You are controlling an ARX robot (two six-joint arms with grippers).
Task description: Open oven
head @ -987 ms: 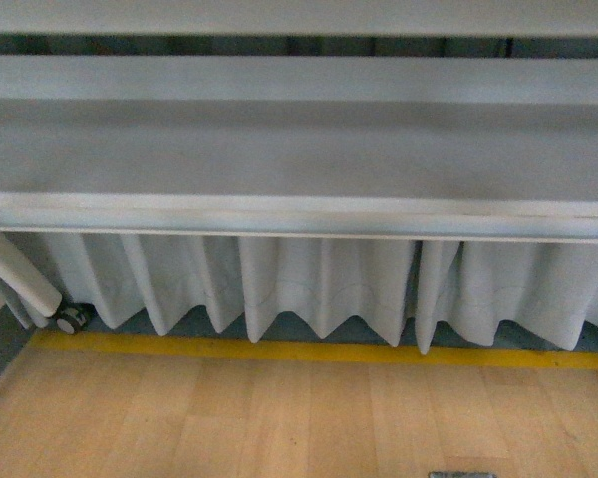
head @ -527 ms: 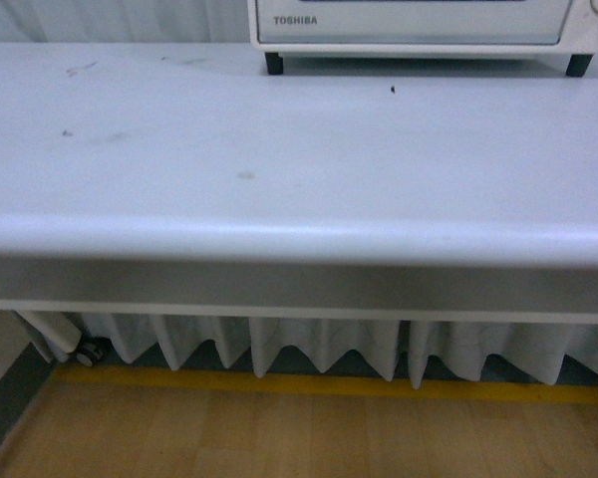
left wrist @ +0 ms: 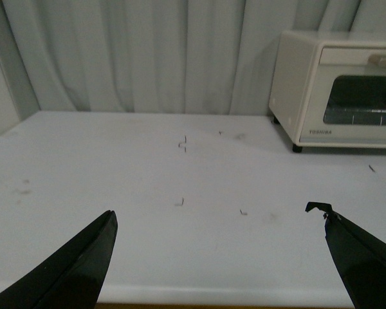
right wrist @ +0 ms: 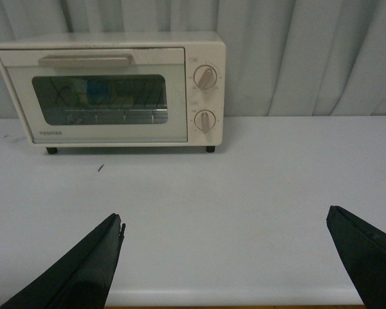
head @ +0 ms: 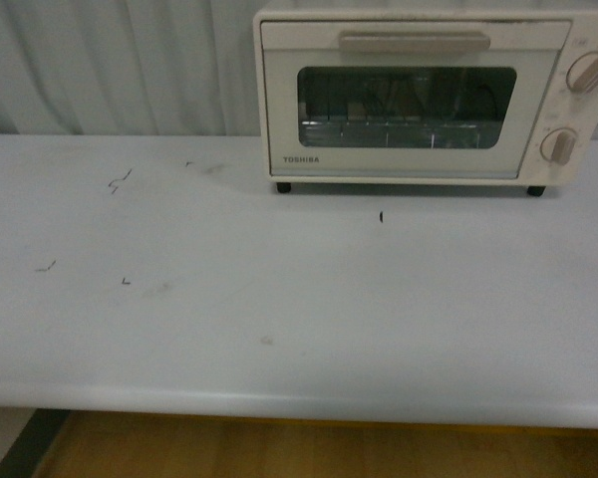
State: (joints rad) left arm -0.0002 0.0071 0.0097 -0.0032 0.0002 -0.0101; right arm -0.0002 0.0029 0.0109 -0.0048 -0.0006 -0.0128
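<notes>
The oven (head: 419,100) sits shut on the white table (head: 279,319), well ahead of both jaws and touching neither. The left gripper (left wrist: 212,211) gapes wide above bare tabletop, holding nothing; the right gripper (right wrist: 225,217) gapes equally wide, facing the oven door
</notes>
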